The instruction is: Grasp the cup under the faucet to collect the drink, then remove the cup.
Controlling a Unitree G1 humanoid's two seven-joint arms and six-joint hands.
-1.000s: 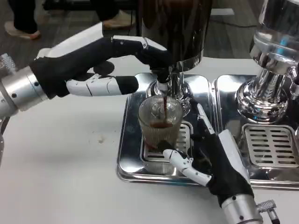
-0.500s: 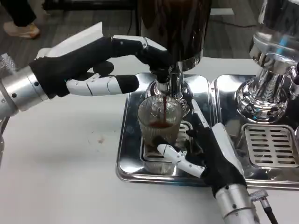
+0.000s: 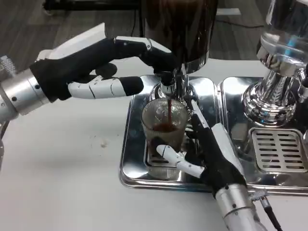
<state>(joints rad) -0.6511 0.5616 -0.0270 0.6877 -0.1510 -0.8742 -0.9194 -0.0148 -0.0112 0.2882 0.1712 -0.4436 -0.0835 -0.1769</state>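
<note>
The white counter (image 3: 62,178) carries two shiny metal trays side by side. The left tray (image 3: 132,144) holds a dark drink dispenser (image 3: 178,29) whose faucet (image 3: 168,86) hangs over a slotted grate. The right tray (image 3: 284,178) holds a second dispenser (image 3: 281,62) with a chrome base and its own grate (image 3: 279,149).

The left robot hand (image 3: 96,65) reaches in from the left at the height of the faucet. Its upper fingers (image 3: 144,48) stretch to the faucet's lever and seem to press on it, though the dark parts blend together there and the contact is hard to judge. Its thumb lies straight below them, pointing at the faucet and holding nothing.

The right robot hand (image 3: 211,154) comes up from the lower right over the left tray. Its fingers are spread around the cup: one white finger (image 3: 178,161) curls across the front of the cup low down, and the others run up along the cup's right side. It is touching the cup, but whether the grip is firm cannot be told.

The cup (image 3: 164,130), clear and ribbed, stands upright on the left tray's grate, right under the faucet. A thin dark stream (image 3: 170,109) falls into it, and dark drink fills its lower part.
</note>
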